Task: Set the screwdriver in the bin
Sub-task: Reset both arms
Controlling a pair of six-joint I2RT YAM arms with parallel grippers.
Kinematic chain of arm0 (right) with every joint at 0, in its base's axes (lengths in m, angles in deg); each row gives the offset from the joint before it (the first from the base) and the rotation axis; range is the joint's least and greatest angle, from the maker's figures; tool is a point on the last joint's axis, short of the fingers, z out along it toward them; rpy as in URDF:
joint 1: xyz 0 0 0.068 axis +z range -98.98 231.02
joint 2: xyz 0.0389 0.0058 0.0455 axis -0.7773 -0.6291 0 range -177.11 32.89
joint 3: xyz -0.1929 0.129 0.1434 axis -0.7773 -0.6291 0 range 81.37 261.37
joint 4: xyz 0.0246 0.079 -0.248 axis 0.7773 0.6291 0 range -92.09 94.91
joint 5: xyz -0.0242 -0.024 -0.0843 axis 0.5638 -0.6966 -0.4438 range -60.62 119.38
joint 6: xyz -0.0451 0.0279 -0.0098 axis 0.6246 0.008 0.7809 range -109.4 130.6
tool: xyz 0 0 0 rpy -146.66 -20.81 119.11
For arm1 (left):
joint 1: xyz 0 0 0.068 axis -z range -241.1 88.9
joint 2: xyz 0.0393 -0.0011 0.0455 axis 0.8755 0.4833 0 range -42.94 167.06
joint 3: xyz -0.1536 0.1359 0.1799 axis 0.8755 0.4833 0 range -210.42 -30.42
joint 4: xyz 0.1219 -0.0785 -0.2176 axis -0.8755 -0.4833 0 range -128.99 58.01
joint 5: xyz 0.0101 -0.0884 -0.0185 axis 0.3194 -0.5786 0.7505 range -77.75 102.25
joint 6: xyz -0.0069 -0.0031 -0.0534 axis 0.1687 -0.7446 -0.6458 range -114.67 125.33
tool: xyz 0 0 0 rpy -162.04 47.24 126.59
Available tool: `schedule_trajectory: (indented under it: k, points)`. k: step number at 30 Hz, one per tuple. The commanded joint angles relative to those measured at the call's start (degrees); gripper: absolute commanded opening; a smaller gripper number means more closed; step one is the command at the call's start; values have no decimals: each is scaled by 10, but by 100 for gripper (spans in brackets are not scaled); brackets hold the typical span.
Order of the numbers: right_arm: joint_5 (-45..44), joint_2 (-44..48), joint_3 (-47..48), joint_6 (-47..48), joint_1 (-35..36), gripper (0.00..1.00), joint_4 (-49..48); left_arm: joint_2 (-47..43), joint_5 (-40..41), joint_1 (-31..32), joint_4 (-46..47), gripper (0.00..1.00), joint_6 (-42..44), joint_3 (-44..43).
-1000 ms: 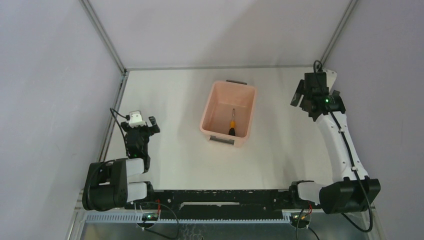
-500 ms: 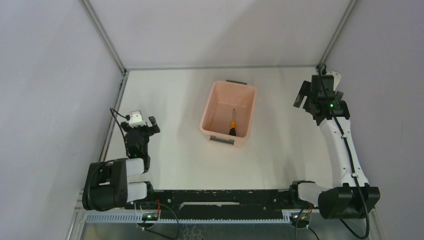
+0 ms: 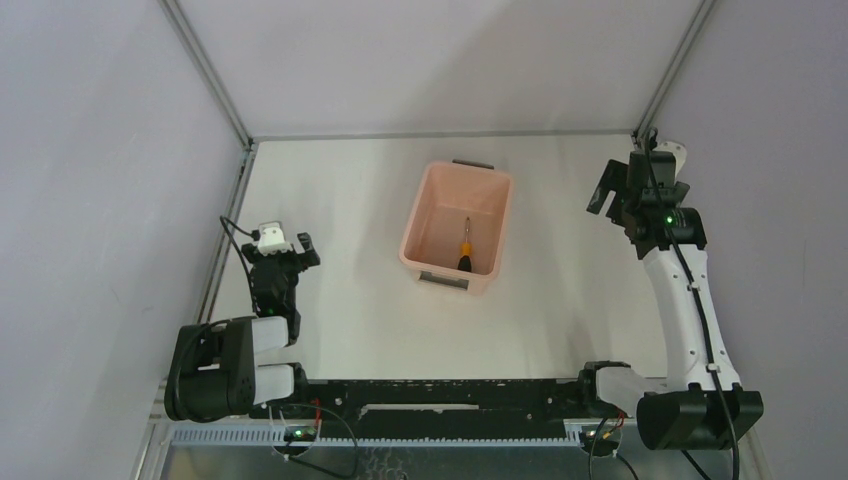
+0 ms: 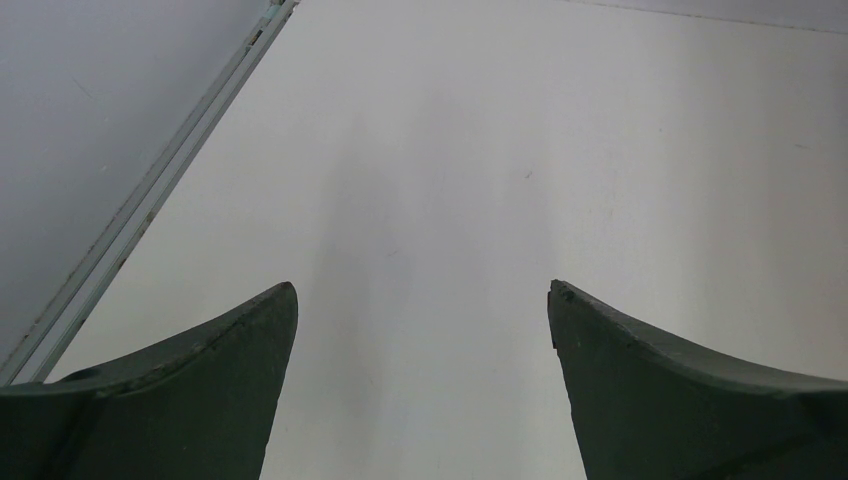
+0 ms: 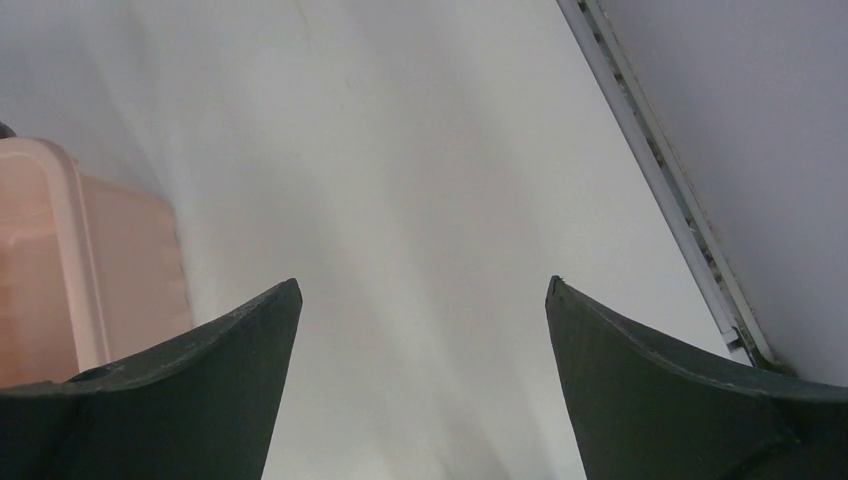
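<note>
The salmon-pink bin (image 3: pixel 492 225) stands at the middle of the white table, dark grey handles at its short ends. The screwdriver (image 3: pixel 464 246), black handle with orange accent, lies on the bin's floor near its front end. My right gripper (image 3: pixel 604 190) is open and empty, held high at the far right, well to the right of the bin; its wrist view (image 5: pixel 422 290) shows bare table and the bin's corner (image 5: pixel 70 270) at left. My left gripper (image 3: pixel 285 246) is open and empty, low over the table at the left (image 4: pixel 422 290).
Grey walls with metal frame rails (image 3: pixel 228 215) close the table at left, back and right. A rail (image 5: pixel 665 190) runs close by the right gripper. Both arm bases sit on the black bar (image 3: pixel 440 395) at the near edge.
My right arm has drawn back to the right and a little toward the near side, away from the bin. The left arm, bin and screwdriver have not moved.
</note>
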Motion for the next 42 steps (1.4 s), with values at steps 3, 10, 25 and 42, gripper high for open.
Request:
schedule_trajectory:
  k: [3,10,25,42]
  points:
    - [16,16,3,5,-4,100,-24,-7,5,4,20,100,9,-25]
    - [33,14,3,-5,-4,100,-26,-7,6,3,20,100,9,-25]
    - [34,21,3,-12,-4,99,-28,-7,6,3,20,100,9,-25]
    - [42,46,3,-9,-4,100,-32,-7,6,4,20,100,9,-26]
